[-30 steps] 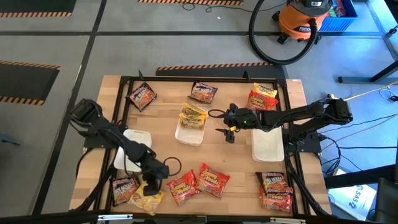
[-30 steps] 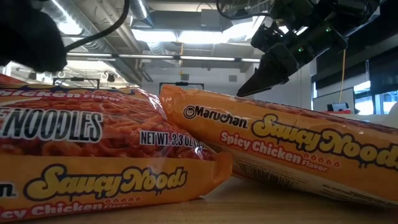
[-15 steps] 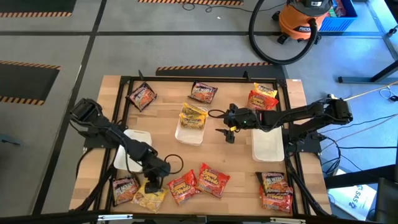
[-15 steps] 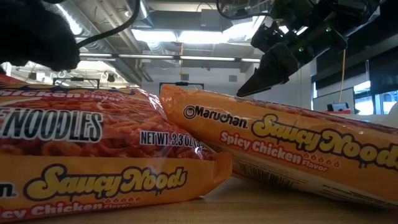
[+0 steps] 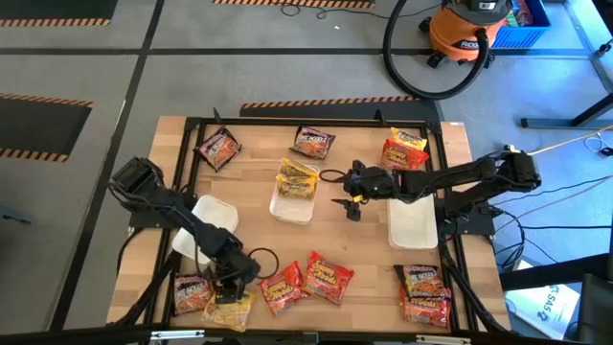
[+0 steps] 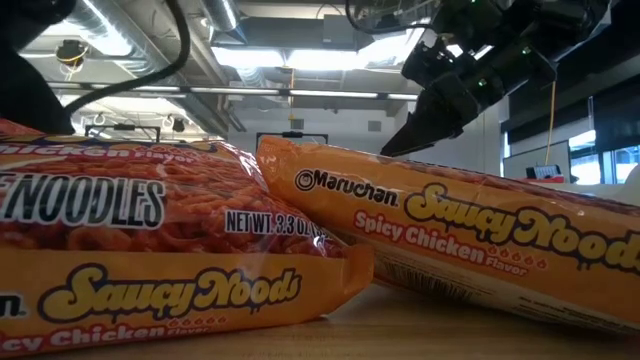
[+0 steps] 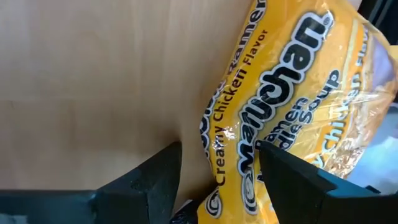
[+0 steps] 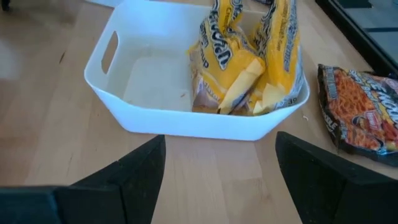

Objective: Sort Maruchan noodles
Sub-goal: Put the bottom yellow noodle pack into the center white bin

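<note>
The wooden table point(image 5: 259, 206) stands on a grey floor, with an orange shop vacuum point(image 5: 466, 31) and its black hose beyond the far edge.

Left gripper point(image 5: 227, 287): positioned at the near left corner, directly over a yellow packet point(image 7: 280, 118). Its fingers stand apart, one on each side of the packet's end; the wrist view does not show whether they press it. A red packet point(image 5: 192, 289) lies just beside it, and two red-orange packets point(image 5: 308, 279) lie near, toward the table's middle. A white tray point(image 5: 206, 225) sits behind the left arm.

Right gripper point(image 5: 351, 206): hangs over mid-table with fingers wide apart, holding nothing. Just beside it is the centre tray point(image 8: 161, 68), which contains yellow packets point(image 8: 249, 59). A dark packet point(image 8: 360, 112) lies on the wood close to that tray's side.

Other packets: two dark ones at the far edge point(image 5: 218, 148) and point(image 5: 313, 142), a red and yellow pair point(image 5: 403, 149) at the far right, and a stack point(image 5: 424, 292) at the near right corner. A third tray point(image 5: 413, 222) lies partly under the right arm.
</note>
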You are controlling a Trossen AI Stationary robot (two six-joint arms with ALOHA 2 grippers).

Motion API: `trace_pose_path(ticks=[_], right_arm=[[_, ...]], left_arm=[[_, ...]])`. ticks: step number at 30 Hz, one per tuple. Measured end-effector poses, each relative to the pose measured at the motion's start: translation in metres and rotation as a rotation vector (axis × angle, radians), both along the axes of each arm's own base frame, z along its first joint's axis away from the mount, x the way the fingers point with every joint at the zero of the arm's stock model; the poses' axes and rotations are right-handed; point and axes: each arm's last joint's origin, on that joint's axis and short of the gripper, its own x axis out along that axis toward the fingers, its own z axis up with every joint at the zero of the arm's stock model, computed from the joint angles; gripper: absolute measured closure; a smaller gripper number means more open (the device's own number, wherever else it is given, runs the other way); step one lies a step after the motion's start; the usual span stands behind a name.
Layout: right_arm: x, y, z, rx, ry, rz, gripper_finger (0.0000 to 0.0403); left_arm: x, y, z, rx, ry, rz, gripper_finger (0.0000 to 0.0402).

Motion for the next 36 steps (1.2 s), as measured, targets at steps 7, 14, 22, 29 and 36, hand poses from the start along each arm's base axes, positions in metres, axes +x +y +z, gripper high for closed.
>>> trace_pose_path(ticks=[7, 14, 22, 29, 36], right_arm=[[0.003, 0.0, -0.01, 0.004, 0.035, -0.001, 0.0123], [0.005, 0.0, -0.01, 0.002, 0.022, 0.0, 0.0123], [0.005, 0.0, -0.009, 0.002, 0.013, -0.001, 0.0123], [0.009, -0.001, -0.002, 0.003, -0.016, 0.001, 0.0123], [0.019, 0.001, 0.014, 0.042, -0.073, 0.072, 0.0123]], left_arm=[[0.003, 0.001, -0.002, -0.032, 0.0, 0.005, 0.0248], [0.005, -0.001, -0.001, -0.046, -0.042, -0.016, 0.037], [0.008, -0.002, 0.003, -0.03, -0.049, -0.014, 0.04], [0.01, -0.001, 0.028, 0.139, 0.009, -0.037, 0.0401], [0.017, 0.014, 0.061, 0.347, -0.056, -0.043, 0.0401]])
